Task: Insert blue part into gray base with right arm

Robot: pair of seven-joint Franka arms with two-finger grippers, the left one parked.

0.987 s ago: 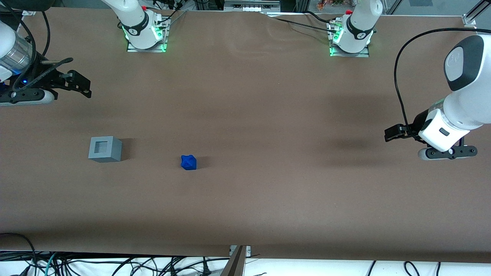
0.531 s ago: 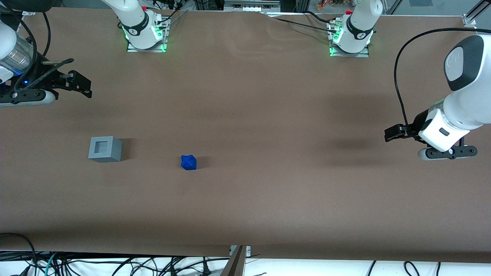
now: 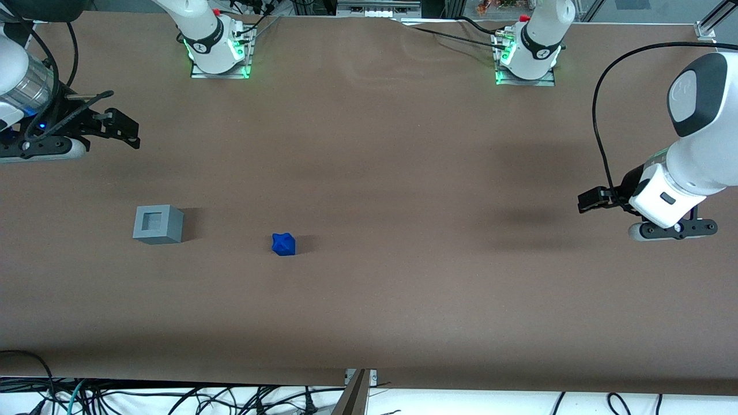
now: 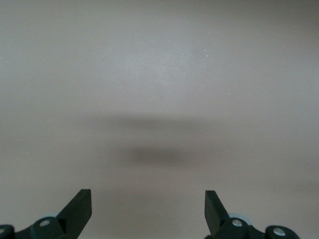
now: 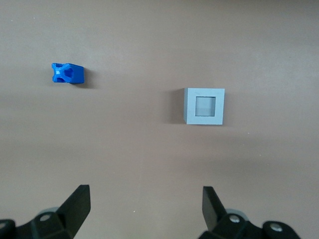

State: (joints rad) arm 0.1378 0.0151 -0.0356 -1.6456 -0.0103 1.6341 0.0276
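While pincer [image 5: 144,206] hangs spread, empty: blue part [image 5: 68,73] blocky, notched; gray base [image 5: 204,106] square-recessed.

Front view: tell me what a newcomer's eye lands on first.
The bright blue part stands out most, lying alone on the brown table. The gray base sits apart from it, toward the working arm's end, its square recess empty. The right arm's pincer hangs open at that end, farther from the camera than the base, holding nothing.
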